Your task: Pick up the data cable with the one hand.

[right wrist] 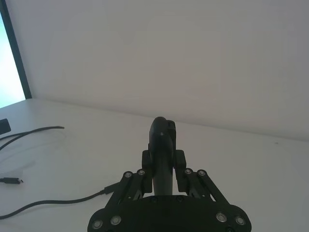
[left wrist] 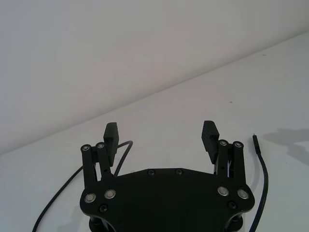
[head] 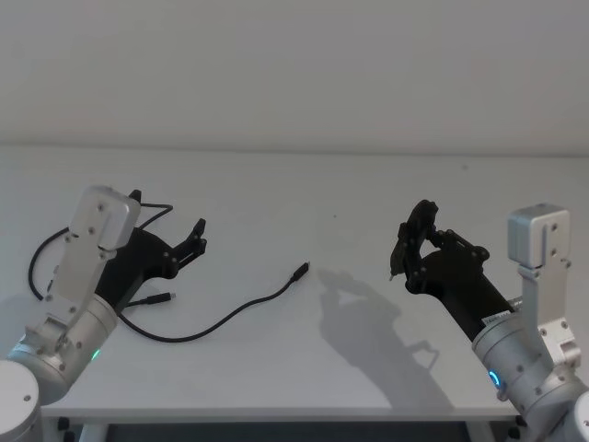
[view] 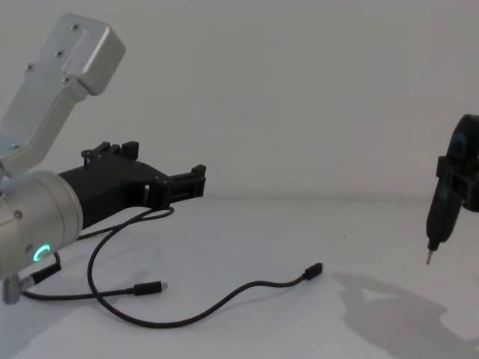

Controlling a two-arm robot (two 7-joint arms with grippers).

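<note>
On the left side of the bench (head: 368,184), the left gripper (head: 197,236) hovers low with its jaws spread wide and nothing between them, aimed right towards the centre. The data cable (head: 235,313) lies slack on the bench. Its free run starts near the left arm, sags towards the near edge, then climbs rightward and away to a small plug (head: 301,271) near the middle. That plug lies well apart from the spread jaws and points right and slightly far, so the long axis of this stretch runs from near-left to far-right. The rest of the cord loops back under and behind the left arm, and a second plug (head: 168,296) lies just beside the arm, on its near side.

The cord looks light, limp and much thinner than the jaws. It will probably bend and trail when lifted, and it may roll aside under a loose pinch. A sound grip would likely cross the cord at right angles, just behind the centre plug, where the run is fairly straight and free of other loops. The jaws would have to come down almost to the bench to catch so thin a thing.

Over on the right, the right gripper (right wrist: 163,166) hangs above the bench, its jaws closed on a pen-like tool (view: 440,217) whose tip points down.
</note>
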